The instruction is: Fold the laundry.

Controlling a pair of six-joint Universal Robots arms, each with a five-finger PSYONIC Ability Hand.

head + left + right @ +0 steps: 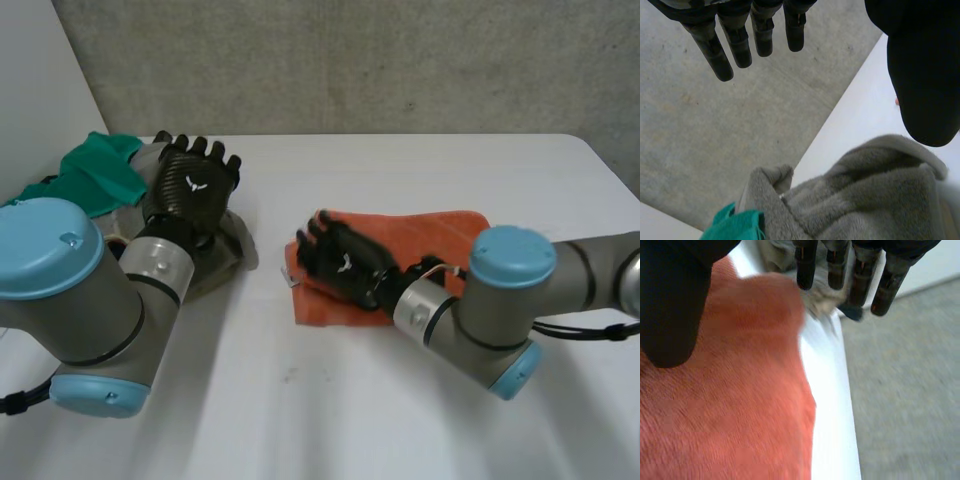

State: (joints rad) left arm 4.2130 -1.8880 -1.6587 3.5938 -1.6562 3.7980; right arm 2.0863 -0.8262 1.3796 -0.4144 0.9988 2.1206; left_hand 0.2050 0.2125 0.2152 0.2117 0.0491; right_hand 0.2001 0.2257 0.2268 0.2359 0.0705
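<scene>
The orange towel (440,235) lies flat near the middle of the worktop (400,400). The right hand (340,262) is over its end nearest the other laundry, open, with straight fingers (806,265) reaching past the towel's edge and the thumb over the cloth. I cannot tell whether the palm presses the cloth or only hovers. If this hand closes where it is, the fingers may well meet bare worktop and take only a thin pinch of the edge, or the top layer alone, so a fold would come out skewed. If it sweeps with the palm, the cloth could bunch or slide toward the grey towel (228,258). The left hand (195,185) is raised above that grey towel, open and holding nothing. The grey towel is crumpled, with a green cloth (95,172) touching it on the far side, and the left wrist view shows the floor just past the heap, so both sit close to the worktop's edge. A careless grab there could catch both cloths at once, or nudge the green one over the side. If both arms move inward together, the hands could crowd each other between the two towels.
</scene>
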